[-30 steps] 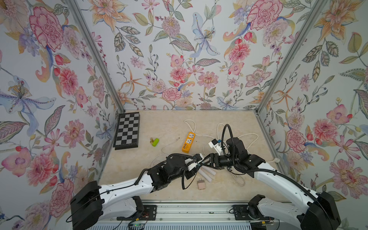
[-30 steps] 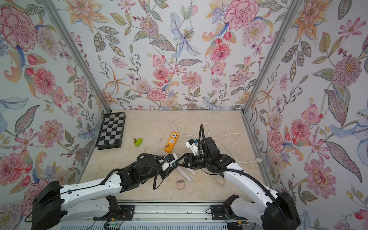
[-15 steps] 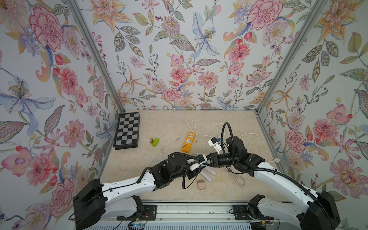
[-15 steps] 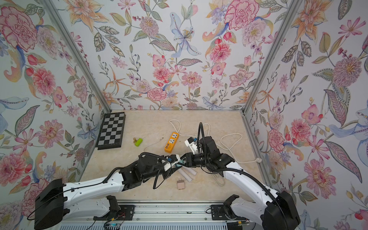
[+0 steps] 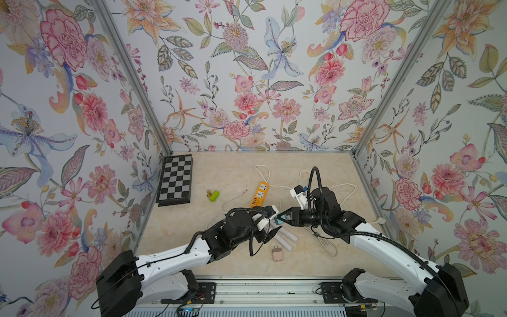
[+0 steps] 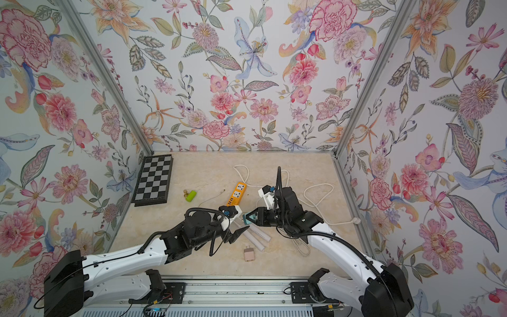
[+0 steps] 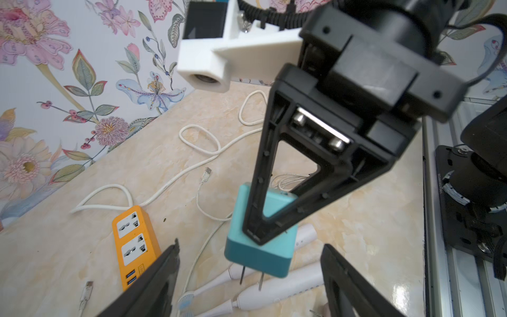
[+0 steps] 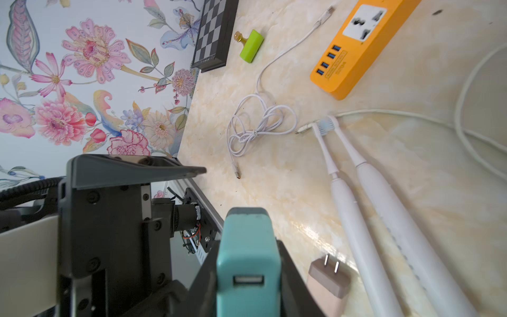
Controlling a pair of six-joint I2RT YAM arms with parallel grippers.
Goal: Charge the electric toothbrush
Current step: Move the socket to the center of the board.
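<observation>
While toothbrushes [image 8: 354, 219] lie flat (parallel), heads [image 8: 326, 125] face power strip [image 8: 356, 46].

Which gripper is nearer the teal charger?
Right. The right gripper is clamped on the teal charger; the left gripper is open, its fingers spread either side of it without touching.

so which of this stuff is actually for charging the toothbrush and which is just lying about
For the job: teal plug adapter in the right gripper, orange power strip, two white electric toothbrushes, thin white USB cable.
Lying about: black-and-white chessboard, lime green block, small brass knob, likely the spare pinkish plug adapter.
</observation>
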